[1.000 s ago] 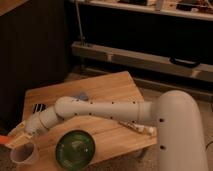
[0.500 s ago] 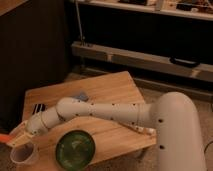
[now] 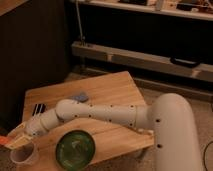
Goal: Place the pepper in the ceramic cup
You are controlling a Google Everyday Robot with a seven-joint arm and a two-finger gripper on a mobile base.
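The white ceramic cup [image 3: 24, 156] stands at the front left corner of the wooden table [image 3: 110, 87]. My gripper [image 3: 14, 140] is just above and slightly left of the cup's rim, at the end of the white arm [image 3: 100, 114] that stretches across the table. It is letting go of the orange-red pepper [image 3: 4, 142], which sticks out to the left at the picture's edge. Only part of the pepper shows.
A dark green patterned plate [image 3: 75, 149] lies right of the cup at the table's front edge. A small blue block [image 3: 79, 96] lies mid-table behind the arm. A dark striped object [image 3: 39, 108] lies at the left. Dark shelving stands behind.
My gripper, letting go of the pepper, has sunk slightly towards the cup's rim. The cup, plate and block have not moved.
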